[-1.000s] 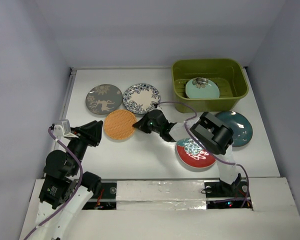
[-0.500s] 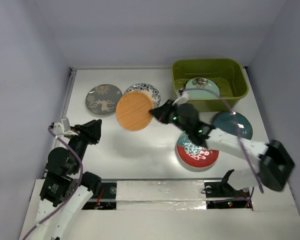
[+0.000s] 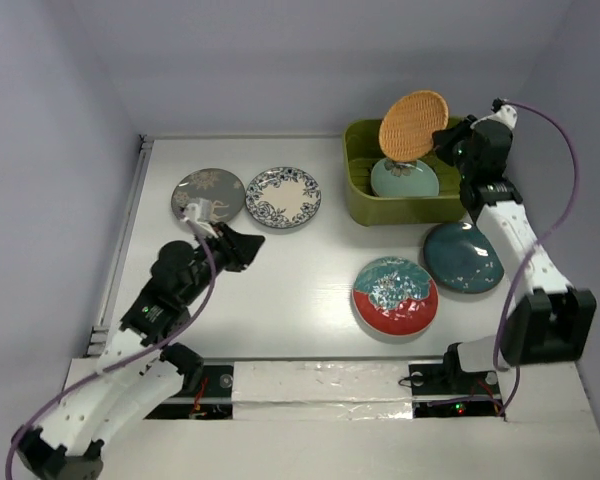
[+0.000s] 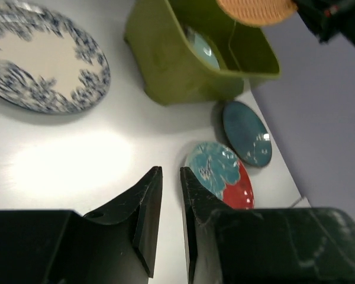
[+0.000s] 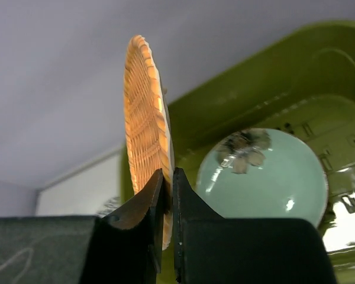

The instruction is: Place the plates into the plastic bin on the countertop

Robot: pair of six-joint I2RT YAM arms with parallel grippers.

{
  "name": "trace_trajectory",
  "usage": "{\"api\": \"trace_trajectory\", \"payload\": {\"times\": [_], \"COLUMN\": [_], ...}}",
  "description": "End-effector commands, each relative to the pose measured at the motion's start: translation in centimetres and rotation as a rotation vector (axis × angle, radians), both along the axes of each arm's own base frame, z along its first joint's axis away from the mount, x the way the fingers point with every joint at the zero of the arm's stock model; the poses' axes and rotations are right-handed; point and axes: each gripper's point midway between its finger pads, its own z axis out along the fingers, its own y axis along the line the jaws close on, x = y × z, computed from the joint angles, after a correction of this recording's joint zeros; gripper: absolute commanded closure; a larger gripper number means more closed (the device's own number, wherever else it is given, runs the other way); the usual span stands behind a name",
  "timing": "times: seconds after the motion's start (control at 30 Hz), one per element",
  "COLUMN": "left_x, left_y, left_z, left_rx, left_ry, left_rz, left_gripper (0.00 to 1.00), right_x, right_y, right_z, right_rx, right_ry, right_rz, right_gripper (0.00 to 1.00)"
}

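So: olive bin (image 3: 420,170) at worktop's (image 3: 300,290) far right; right claw (image 5: 164,195) pinching orange plate (image 3: 413,125) by its rim, above mint plate (image 3: 404,177). Lower flat, then release. Left claw (image 4: 170,201) nearly closed, empty.

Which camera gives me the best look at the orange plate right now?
The top external view: the whole orange plate shows, held above the plastic bin. The right wrist view shows it edge-on between the right gripper fingers; the left wrist view catches only its lower edge.
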Motion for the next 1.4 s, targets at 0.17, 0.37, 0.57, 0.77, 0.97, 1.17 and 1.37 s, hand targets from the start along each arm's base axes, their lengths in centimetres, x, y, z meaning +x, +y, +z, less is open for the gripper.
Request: {"api": "trace_trajectory", "payload": {"times": [0.17, 0.37, 0.57, 0.77, 0.97, 1.17, 1.37], "left_x": [0.1, -0.4, -0.4, -0.5, -0.6, -0.6, -0.9], "left_y": [-9.0, -14.1, -17.2, -20.9, -23.9, -25.6, -26.6], "left_z": [-8.0, -11.1, -14.1, -15.5, -17.1, -19.4, -21.5], "left_rx": [0.138, 0.211, 0.244, 0.214, 0.18, 0.183, 0.165], "left_ry": [0.16, 0.196, 0.245, 0.272, 0.306, 0.338, 0.369], "left_rz": [-0.052, -0.128, -0.2, -0.293, -0.368, -0.411, -0.438], "left_gripper": [0.8, 0.62, 0.46, 0.43, 0.47, 0.52, 0.56], "right_x": [5.3, 6.5, 4.9, 1.3, -4.2, -8.8, -11.3], "right_y": [-1.5, -2.3, -3.6, -3.4, -0.7, 2.0, 3.3], "right_z": [-6.9, -11.8, -11.0, -7.9, -4.4, -5.7, -7.3], "right_rx": [-0.034, -0.033, -0.039, -0.014, 0.073, 0.124, 0.134], "right_ry": [0.216, 0.31, 0.275, 0.142, -0.04, -0.093, -0.091], "right_rz": [0.083, 0.059, -0.023, -0.028, 0.096, 0.225, 0.289], "right_gripper": [1.0, 0.94, 0.16, 0.14, 0.21, 0.27, 0.28]}}
